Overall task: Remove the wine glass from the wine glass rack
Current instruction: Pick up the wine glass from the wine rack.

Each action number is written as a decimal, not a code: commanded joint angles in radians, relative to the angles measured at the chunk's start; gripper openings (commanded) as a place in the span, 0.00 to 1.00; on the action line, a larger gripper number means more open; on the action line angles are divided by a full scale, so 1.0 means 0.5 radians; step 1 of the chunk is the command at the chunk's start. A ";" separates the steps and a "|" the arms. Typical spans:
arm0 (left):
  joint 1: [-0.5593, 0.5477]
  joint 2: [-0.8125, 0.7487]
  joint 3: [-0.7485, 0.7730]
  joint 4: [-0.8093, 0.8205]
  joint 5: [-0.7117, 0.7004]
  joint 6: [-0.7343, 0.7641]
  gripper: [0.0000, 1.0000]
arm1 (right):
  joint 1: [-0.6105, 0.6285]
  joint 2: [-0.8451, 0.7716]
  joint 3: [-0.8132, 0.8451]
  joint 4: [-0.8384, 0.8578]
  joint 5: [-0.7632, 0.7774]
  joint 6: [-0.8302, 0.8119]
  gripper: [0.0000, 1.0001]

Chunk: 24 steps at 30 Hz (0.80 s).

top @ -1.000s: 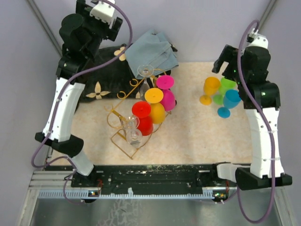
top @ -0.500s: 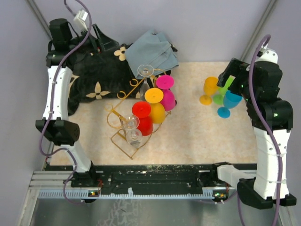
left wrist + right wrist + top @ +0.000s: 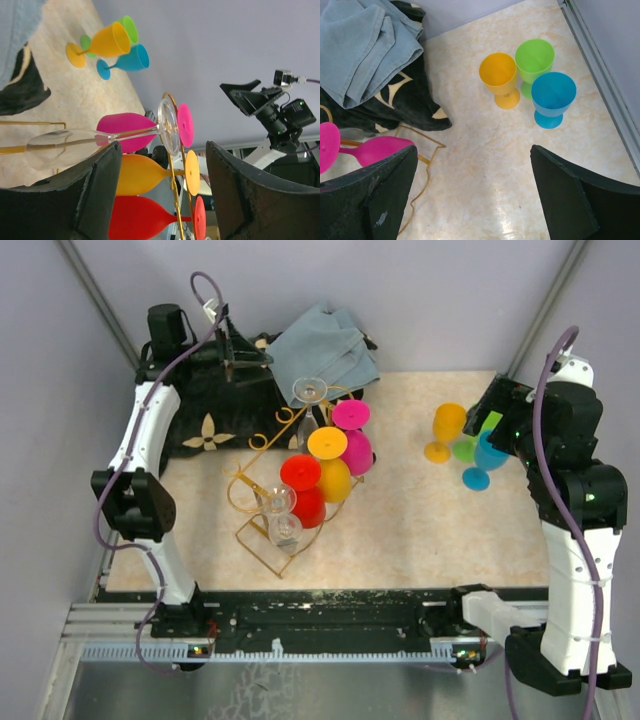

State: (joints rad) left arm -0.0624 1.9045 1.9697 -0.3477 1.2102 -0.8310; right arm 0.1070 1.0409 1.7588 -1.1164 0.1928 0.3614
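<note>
rack: one gold wine glass rack, mid-left on the table, running diagonally from far to near.
on the rack: five glasses by my count, all hanging bowl-down. In order that's the far clear glass, pink glass, yellow glass, red glass and near clear glass.
off the rack: three, upright in a tight bunch over on the right: orange cup, green cup, blue cup.
cloths: two. A black flowered cloth with a blue-grey cloth piled on its right end, both along the far edge.
left gripper: fingers spread fairly wide, nothing held. The top view puts it over the black cloth, near the far clear glass but apart from it.
right gripper: spread wide, just bare table between the fingers, hanging beside the three cups.
only in left wrist view: the rack glasses side-on, so you get the far clear glass's stem and its foot sitting on the gold wire. The other arm shows in the background too.
only in right wrist view: straight down into the three cup bowls. Of the rack you only get the pink glass and a bit of wire at the left edge.
only in top view: the near clear glass and the rack's rectangular base.
room: a decent open stretch of table between rack and cups. The base's near corner sits close to the front edge, and the cups are close to the metal rail on the right.
</note>
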 commanded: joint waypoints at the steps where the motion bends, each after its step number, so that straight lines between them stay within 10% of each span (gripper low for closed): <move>1: -0.096 -0.040 -0.038 0.193 0.152 -0.152 0.72 | -0.012 -0.023 0.007 0.048 -0.007 0.026 0.95; 24: -0.273 -0.029 -0.080 0.220 0.159 -0.129 0.56 | -0.012 -0.054 0.006 0.022 -0.005 -0.012 0.96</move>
State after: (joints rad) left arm -0.1947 1.9038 1.9289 -0.2680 1.2686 -0.9009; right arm 0.1070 1.0172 1.7584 -1.1389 0.1921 0.3614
